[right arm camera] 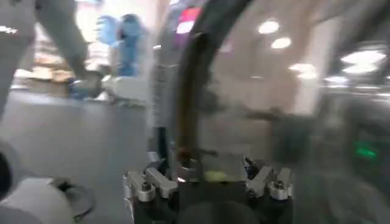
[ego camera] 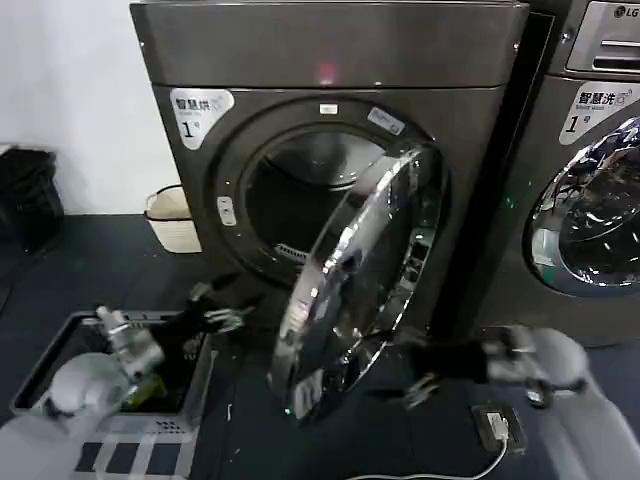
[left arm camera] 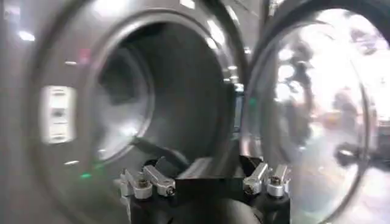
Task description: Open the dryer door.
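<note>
Large round chrome-rimmed dryer door (ego camera: 355, 275) stands half-open, hinged right on dark bronze-grey dryer (ego camera: 330, 60). Rigid, likely heavy, slick chrome; push free rim edge. Left hand (ego camera: 222, 318) spread wide, empty, near drum. Right hand (ego camera: 425, 388) below door: fingers open.

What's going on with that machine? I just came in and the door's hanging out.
The robot is opening the dryer door of the dark dryer. The door is already swung partly out, exposing the drum. The right gripper is low by the door's bottom rim, fingers open around its edge in the right wrist view. The left gripper, open, hangs in front of the drum opening.
</note>
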You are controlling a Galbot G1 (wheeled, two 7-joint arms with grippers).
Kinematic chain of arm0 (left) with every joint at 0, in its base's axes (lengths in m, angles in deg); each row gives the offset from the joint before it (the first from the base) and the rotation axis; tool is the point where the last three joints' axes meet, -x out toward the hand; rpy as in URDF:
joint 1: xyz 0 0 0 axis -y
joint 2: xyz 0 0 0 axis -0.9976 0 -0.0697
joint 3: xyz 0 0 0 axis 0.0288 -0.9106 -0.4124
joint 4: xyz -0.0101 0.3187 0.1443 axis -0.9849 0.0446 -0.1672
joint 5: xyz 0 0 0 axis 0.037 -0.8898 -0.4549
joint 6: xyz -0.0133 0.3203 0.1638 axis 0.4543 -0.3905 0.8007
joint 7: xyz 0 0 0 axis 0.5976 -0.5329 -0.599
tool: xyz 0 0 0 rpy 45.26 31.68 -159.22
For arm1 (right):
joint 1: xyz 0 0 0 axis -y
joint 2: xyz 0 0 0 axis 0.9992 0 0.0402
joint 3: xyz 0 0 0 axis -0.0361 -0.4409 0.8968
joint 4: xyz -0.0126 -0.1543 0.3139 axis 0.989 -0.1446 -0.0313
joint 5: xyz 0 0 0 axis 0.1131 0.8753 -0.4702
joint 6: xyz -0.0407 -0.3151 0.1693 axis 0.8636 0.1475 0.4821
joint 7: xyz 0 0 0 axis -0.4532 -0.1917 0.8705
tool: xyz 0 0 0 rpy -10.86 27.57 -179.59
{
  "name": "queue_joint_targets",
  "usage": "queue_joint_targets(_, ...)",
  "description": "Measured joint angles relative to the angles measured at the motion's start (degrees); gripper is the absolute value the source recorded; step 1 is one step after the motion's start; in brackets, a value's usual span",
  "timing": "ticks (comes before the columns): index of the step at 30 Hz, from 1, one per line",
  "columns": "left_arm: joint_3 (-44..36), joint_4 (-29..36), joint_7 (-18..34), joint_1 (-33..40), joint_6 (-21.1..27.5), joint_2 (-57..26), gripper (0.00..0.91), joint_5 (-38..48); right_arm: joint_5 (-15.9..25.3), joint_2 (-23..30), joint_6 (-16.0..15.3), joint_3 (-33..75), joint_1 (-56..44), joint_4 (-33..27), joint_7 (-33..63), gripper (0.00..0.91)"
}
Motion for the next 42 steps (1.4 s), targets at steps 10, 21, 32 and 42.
queue_joint_targets(10, -11.4, 1.4, -0.2, 7.2, 0.5, 2.1, 0.907, 0.2, -4.6, 3.8, -0.5, 18.1, -7.0, 0.9, 17.6, 0.907)
queue_joint_targets(21, -23.6, 3.1, 3.6, 14.1, 0.9, 6.0, 0.907, 1.8, -1.8, 6.8, 0.8, 30.5, -12.7, 6.8, 53.1, 0.907)
queue_joint_targets(32, -35.1, 1.6, 9.5, 22.8, 2.3, 13.5, 0.907, -3.1, 3.9, 7.0, -3.7, 48.0, -17.4, 10.0, 67.4, 0.907)
queue_joint_targets(42, -41.7, -5.0, 10.1, 28.9, 0.4, 22.4, 0.907, -5.2, 7.0, 4.5, -8.1, 63.7, -21.3, 8.4, 69.7, 0.907)
